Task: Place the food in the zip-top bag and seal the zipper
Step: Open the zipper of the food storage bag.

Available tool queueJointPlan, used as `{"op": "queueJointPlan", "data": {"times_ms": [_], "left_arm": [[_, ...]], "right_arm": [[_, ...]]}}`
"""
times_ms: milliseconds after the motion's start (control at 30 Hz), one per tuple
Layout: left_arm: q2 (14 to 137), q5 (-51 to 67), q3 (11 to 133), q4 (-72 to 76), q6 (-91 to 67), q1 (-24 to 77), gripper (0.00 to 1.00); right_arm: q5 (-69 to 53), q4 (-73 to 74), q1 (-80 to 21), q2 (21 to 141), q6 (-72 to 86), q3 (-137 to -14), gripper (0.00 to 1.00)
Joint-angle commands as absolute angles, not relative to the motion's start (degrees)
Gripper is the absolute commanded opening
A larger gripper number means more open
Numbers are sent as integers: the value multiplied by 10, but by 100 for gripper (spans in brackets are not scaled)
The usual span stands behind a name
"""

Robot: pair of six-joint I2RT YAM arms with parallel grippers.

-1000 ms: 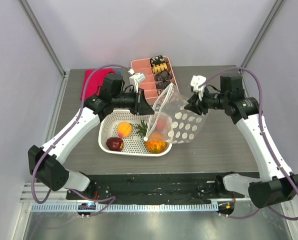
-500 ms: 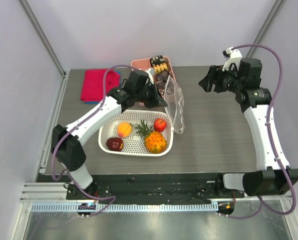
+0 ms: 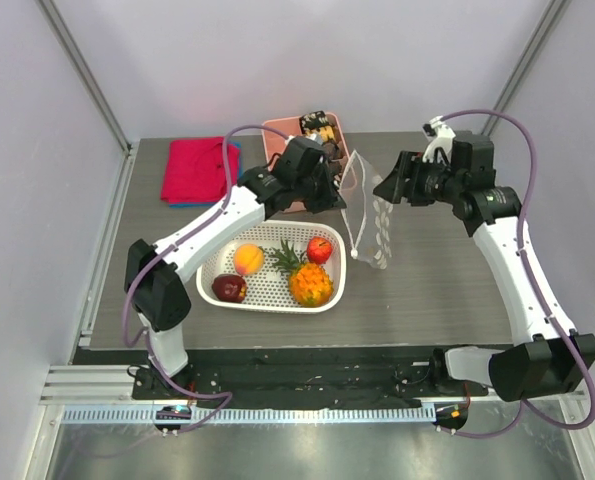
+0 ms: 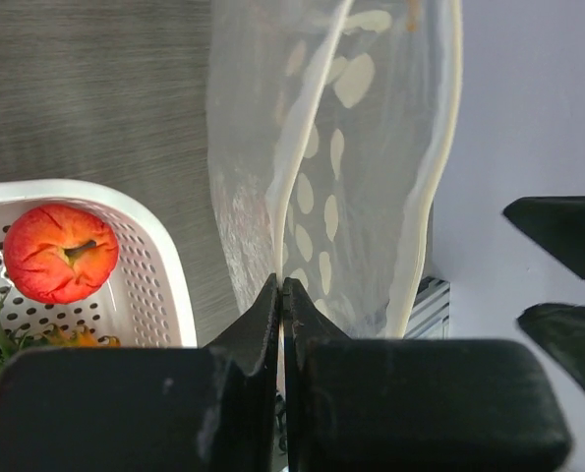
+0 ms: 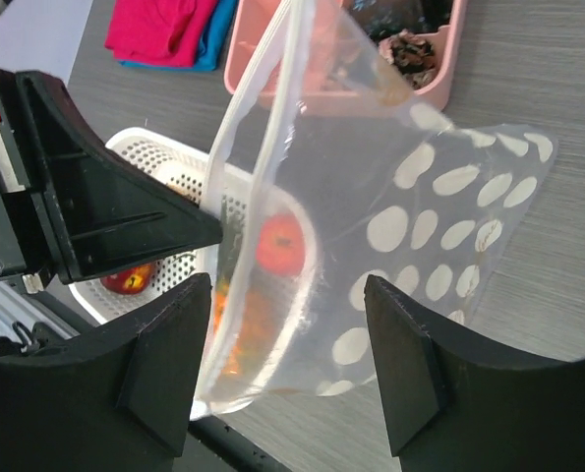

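Change: right gripper (image 3: 387,188) gave up its hold on the zip-top bag (image 3: 367,222) within the last sec, swung up and away, and is now back beside it. The bag has moved from over the white basket (image 3: 207,262) to just right of it, above the table (image 3: 447,290).
Left gripper (image 4: 281,292): clamped tight on one lip of the bag mouth; the bag hangs from this pinch alone.
Right gripper, wrist view: fingers spread wide, the far lip passes between them, nothing pinched yet.
Meaning: prob. a re-grip to spread the mouth again. No food is bagged, so the task is barely begun.
Food: all 4 in the basket, namely peach (image 3: 248,259), dark red apple (image 3: 229,288), small red apple (image 3: 320,249), pineapple (image 3: 311,285).
Bag material: thin clear film w/ white dots, limp and creased, folds under its own weight; looks slippery.
Zipper (image 4: 432,211): thicker cream strip along the mouth, bowed, unsealed.
Fruit: toys, the small red apple wrinkled. Apples and peach are round; the pineapple is bumpy w/ spiky green leaves.
Basket: rigid white plastic, perforated, rounded corners.
Risk: the soft lip may slip out before the right side closes.
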State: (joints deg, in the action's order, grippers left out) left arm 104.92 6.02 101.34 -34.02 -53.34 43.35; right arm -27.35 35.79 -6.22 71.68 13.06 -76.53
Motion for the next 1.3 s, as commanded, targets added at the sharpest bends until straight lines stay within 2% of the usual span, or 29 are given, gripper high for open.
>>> {"op": "queueJointPlan", "data": {"times_ms": [0,200,333,400,500,533,700,833,900,933,1000,1033,1100,1233,1267], "left_arm": [[1052,33,1037,-338,-533,446,0],[1056,36,1044,-330,-534,451,0],[1056,40,1049,-327,-534,452,0],[1055,42,1046,-326,-533,451,0],[1049,44,1041,-326,-530,452,0],[1045,43,1038,-329,-525,451,0],[1025,49,1001,-332,-513,433,0],[999,89,946,-314,-505,403,2],[982,125,912,-286,-498,388,10],[975,156,902,-279,-496,386,28],[958,174,873,-259,-489,386,53],[940,178,861,-233,-489,386,73],[919,177,842,-225,-470,385,89],[869,155,839,-292,-378,376,100],[861,132,832,-301,-361,374,100]], "right_arm": [[-248,351,-94,710,133,-767,69],[-248,349,-120,729,135,-767,64],[-220,352,-126,749,125,-755,53],[-208,353,-125,751,121,-755,51],[-193,357,-125,758,116,-763,41],[-187,359,-125,757,113,-767,30],[-155,388,-123,737,96,-773,1],[-159,411,-106,718,90,-769,1],[-168,431,-94,713,91,-769,1],[-171,434,-91,708,91,-767,1],[-180,437,-87,703,90,-763,1],[-191,437,-87,697,89,-757,1],[-200,436,-87,693,95,-749,1],[-219,435,-87,673,101,-722,1],[-220,435,-87,665,104,-720,1]]}}
